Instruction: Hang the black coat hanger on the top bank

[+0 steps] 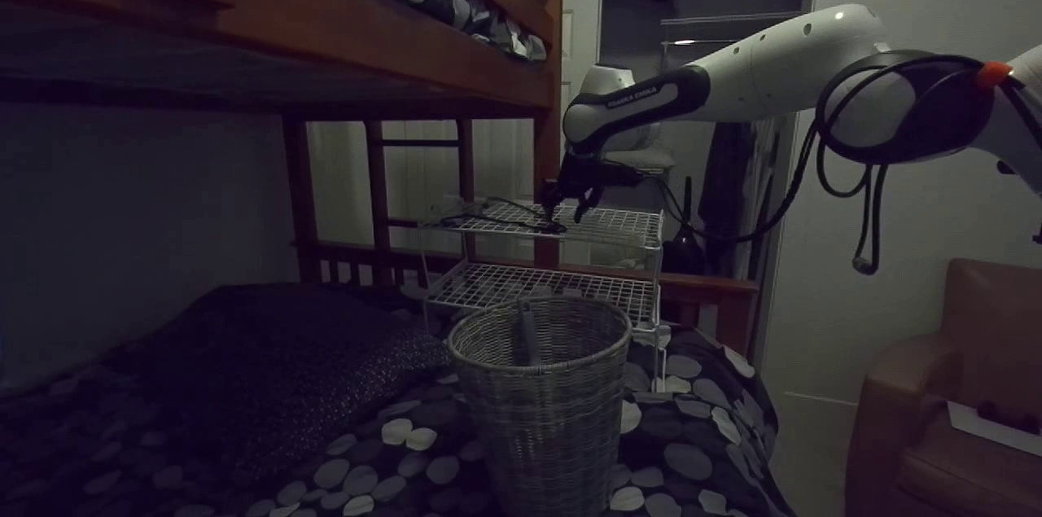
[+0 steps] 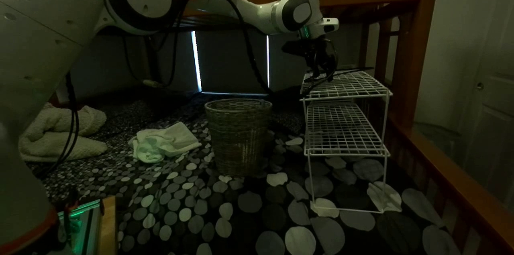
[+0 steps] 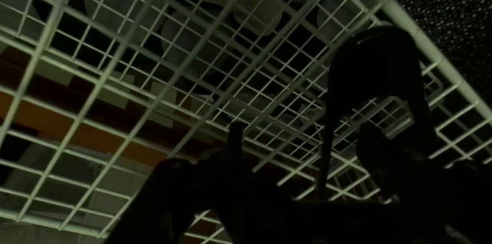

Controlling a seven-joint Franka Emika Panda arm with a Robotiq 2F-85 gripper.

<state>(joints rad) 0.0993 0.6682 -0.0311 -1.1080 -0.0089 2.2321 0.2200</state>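
Observation:
The black coat hanger (image 1: 480,216) lies flat on the top shelf of a white wire rack (image 1: 631,225). In an exterior view, part of it shows as a thin dark line (image 2: 353,70). My gripper (image 1: 566,216) is low over that shelf at the hanger's near end, fingers apart. It also shows in an exterior view (image 2: 323,76). In the wrist view, the fingers (image 3: 301,132) are apart above the mesh. A dark curved loop (image 3: 376,63) runs partly between them; I cannot tell whether it is the hanger. The top bank (image 1: 366,37) is above and left of the rack.
A wicker basket (image 1: 545,427) stands on the dotted lower bed close to the rack. A dark pillow (image 1: 269,370) lies beside it. A wooden post (image 1: 547,142) rises behind the rack. A pale cloth (image 2: 164,142) and a fleecy blanket (image 2: 64,130) lie near the arm's base.

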